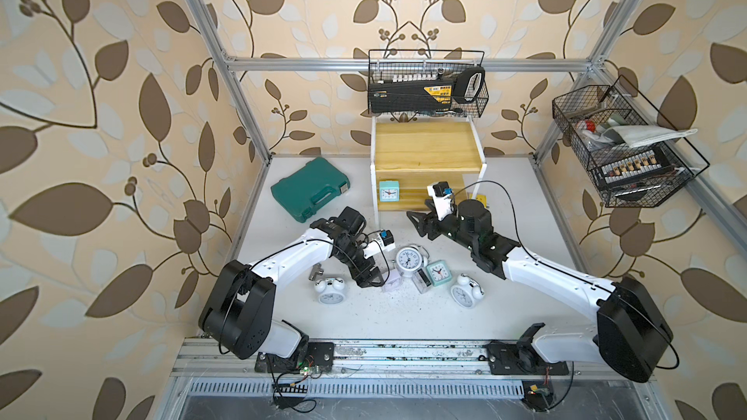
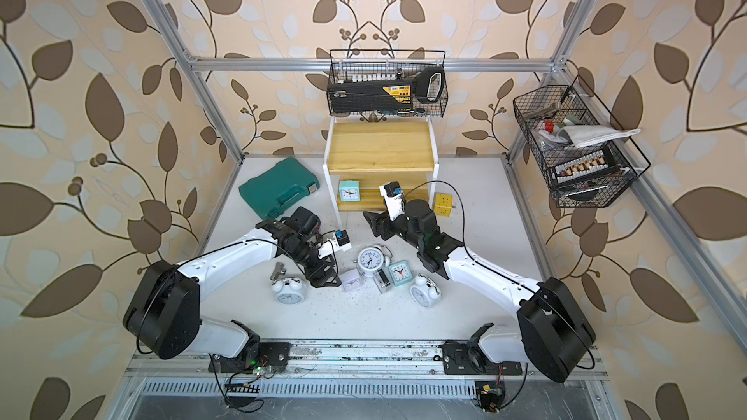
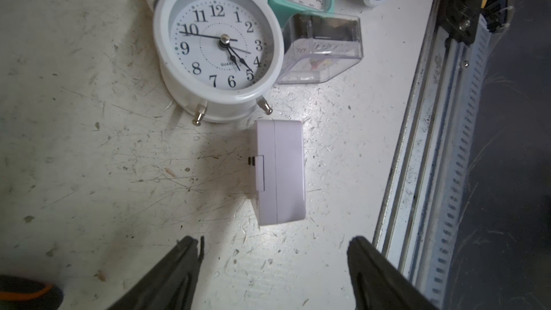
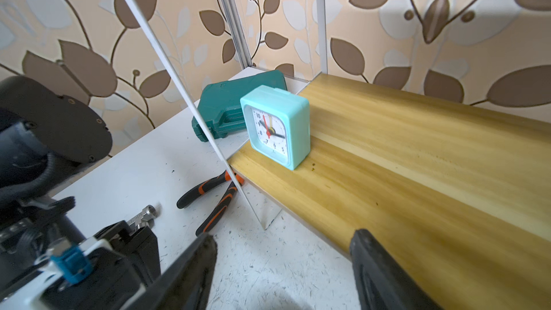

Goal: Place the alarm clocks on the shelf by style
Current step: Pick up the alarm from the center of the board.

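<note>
A pale mint square alarm clock (image 1: 389, 190) (image 4: 277, 126) stands upright at the left end of the shelf's (image 1: 426, 155) lower board (image 4: 417, 159). My right gripper (image 1: 418, 224) (image 4: 284, 237) hangs open and empty over the table, just in front of that board. Three round white twin-bell clocks (image 1: 408, 260) (image 1: 330, 290) (image 1: 465, 292), a teal square clock (image 1: 437, 272) and a clear one (image 1: 422, 280) lie on the table. My left gripper (image 1: 372, 280) (image 3: 274, 241) is open, just short of the lilac clock (image 3: 281, 171), not touching it.
A green tool case (image 1: 309, 189) lies left of the shelf. Orange-handled pliers (image 4: 214, 201) lie by the shelf's left panel, and a metal fitting (image 1: 316, 272) lies under my left arm. A yellow cube (image 2: 442, 204) sits right of the shelf. Black wire baskets (image 1: 426, 82) (image 1: 622, 147) hang above.
</note>
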Action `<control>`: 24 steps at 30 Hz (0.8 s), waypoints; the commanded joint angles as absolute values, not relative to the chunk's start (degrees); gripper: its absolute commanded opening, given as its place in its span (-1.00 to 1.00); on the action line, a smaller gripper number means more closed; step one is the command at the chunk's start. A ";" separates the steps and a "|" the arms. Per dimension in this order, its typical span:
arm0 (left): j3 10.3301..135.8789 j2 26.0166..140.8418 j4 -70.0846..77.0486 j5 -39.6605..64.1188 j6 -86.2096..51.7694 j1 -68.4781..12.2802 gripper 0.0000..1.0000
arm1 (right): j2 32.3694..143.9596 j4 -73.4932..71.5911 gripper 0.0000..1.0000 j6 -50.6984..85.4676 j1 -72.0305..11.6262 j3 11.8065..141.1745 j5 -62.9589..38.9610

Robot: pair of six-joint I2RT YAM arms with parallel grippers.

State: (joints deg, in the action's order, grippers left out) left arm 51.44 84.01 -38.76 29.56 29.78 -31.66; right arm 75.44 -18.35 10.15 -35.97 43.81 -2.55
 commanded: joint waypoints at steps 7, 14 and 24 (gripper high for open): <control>50.71 87.86 -36.05 25.18 27.97 -36.17 0.40 | 70.89 -17.42 0.47 12.81 -36.13 38.47 -0.22; 51.39 90.12 -35.60 23.07 27.94 -39.14 0.30 | 70.49 -18.80 0.45 14.45 -36.21 36.01 -1.14; 51.77 90.44 -34.72 20.38 28.22 -40.55 -0.01 | 69.50 -19.88 0.41 14.77 -36.60 33.68 -5.02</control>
State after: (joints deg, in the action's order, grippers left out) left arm 50.76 90.56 -35.14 21.34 28.27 -39.88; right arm 70.70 -18.22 14.15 -36.07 34.81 -2.96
